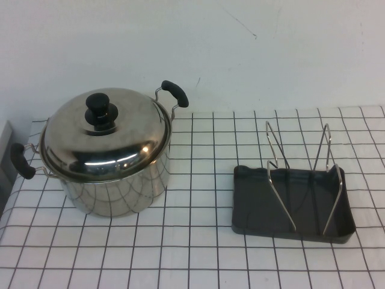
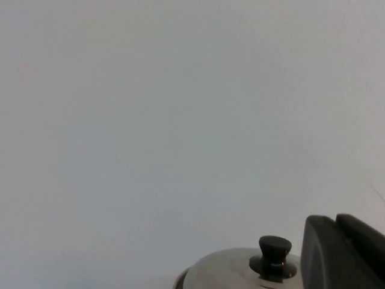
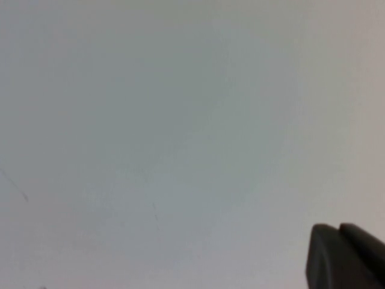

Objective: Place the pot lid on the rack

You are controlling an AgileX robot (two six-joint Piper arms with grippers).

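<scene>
The shiny steel pot lid [image 1: 129, 135] with its black knob [image 1: 100, 109] sits on the deep steel pot [image 1: 120, 192] at the table's left. The rack [image 1: 252, 211], a dark grey tray with two bent wire loops [image 1: 281, 180], stands at the right and holds nothing. Neither arm shows in the high view. My left gripper [image 2: 335, 221] is seen in the left wrist view, fingers together and empty, short of the lid [image 2: 228, 270] and level with its knob [image 2: 275, 247]. My right gripper [image 3: 338, 229] is shut and empty, facing a bare wall.
The pot has two black handles, one at the back right [image 1: 175, 93] and one at the left [image 1: 22, 161]. A white checked cloth [image 1: 198, 253] covers the table. A white wall stands behind. A grey object [image 1: 5, 156] sits at the left edge.
</scene>
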